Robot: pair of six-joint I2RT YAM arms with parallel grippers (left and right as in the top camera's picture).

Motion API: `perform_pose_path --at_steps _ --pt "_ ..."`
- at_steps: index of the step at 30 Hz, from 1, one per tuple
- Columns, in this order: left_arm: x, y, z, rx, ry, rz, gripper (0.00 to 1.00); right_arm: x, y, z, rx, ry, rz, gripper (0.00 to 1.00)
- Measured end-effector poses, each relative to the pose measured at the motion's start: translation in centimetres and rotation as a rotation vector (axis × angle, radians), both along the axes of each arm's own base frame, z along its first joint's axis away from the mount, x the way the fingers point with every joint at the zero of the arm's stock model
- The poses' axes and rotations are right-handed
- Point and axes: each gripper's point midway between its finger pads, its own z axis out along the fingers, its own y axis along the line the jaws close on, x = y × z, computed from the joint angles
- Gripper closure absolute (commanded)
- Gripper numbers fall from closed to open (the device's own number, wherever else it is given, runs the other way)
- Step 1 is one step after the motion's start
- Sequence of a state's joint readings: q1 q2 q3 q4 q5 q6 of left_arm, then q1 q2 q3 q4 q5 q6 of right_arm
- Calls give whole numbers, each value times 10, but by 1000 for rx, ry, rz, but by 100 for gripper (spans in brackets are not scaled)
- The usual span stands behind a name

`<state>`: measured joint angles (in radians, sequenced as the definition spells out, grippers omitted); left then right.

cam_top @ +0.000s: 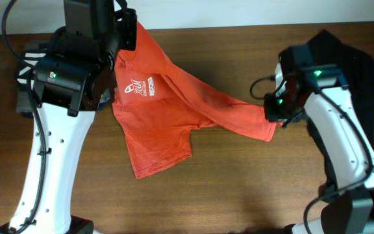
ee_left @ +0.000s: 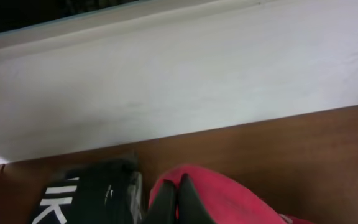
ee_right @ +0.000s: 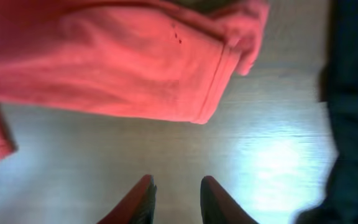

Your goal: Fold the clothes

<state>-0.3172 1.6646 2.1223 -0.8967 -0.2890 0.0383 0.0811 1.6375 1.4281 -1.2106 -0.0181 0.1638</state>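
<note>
**A:** From overhead, how far along is the folding?

**B:** Hardly begun, I'd say. The T-shirt [cam_top: 167,110] lies rumpled across the middle of the table [cam_top: 239,188] with its small white print facing up. No tidy fold shows yet. One end rises toward the left gripper [cam_top: 127,31] at the far left. Another end is drawn out to the right, toward the right gripper [cam_top: 273,118]. It needs flattening, and then every fold is left to do.

**A:** Anything else out there?

**B:** A black garment [cam_top: 362,55] sits at the far right, behind the right arm.

**A:** And the left wrist view?

**B:** The left gripper [ee_left: 176,190] has its fingers pressed together, with red cloth of the T-shirt [ee_left: 235,199] bunched right against them. Taken with the overhead view, I judge that it is pinching the shirt's edge. A black top [ee_left: 79,199] with white letters lies just to the left, near the pale wall.

**A:** The right wrist view?

**B:** The right gripper [ee_right: 178,186] has its fingers a little apart, with only bare table [ee_right: 166,146] between them. It holds nothing and touches nothing. The hemmed end of the T-shirt [ee_right: 104,62] lies just beyond the tips, and dark cloth fills the right edge.
</note>
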Motion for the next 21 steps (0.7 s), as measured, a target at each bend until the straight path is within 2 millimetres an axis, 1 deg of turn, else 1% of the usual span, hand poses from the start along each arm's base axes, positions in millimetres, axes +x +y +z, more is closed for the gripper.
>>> perform_pose_path --at_steps 4,7,8,9,10,12,14,21 --pt "0 0 0 0 -1 0 99 -8 -1 -45 57 30 -72 71" --pt "0 0 0 -1 -1 0 99 -15 -2 -77 92 35 -114 69" --pt "0 0 0 0 0 0 99 -16 -1 -83 98 33 -118 64" --pt "0 0 0 -1 -2 0 99 -16 -1 -90 105 26 -126 57" --pt "0 0 0 0 -1 0 99 -19 0 -96 111 26 -127 56" --pt "0 0 0 0 0 0 99 -16 0 -108 113 -7 -142 55" --pt "0 0 0 0 0 0 99 -16 -2 -114 107 -19 -157 54" --pt "0 0 0 0 -1 0 99 -9 -7 -128 88 -86 -188 54"
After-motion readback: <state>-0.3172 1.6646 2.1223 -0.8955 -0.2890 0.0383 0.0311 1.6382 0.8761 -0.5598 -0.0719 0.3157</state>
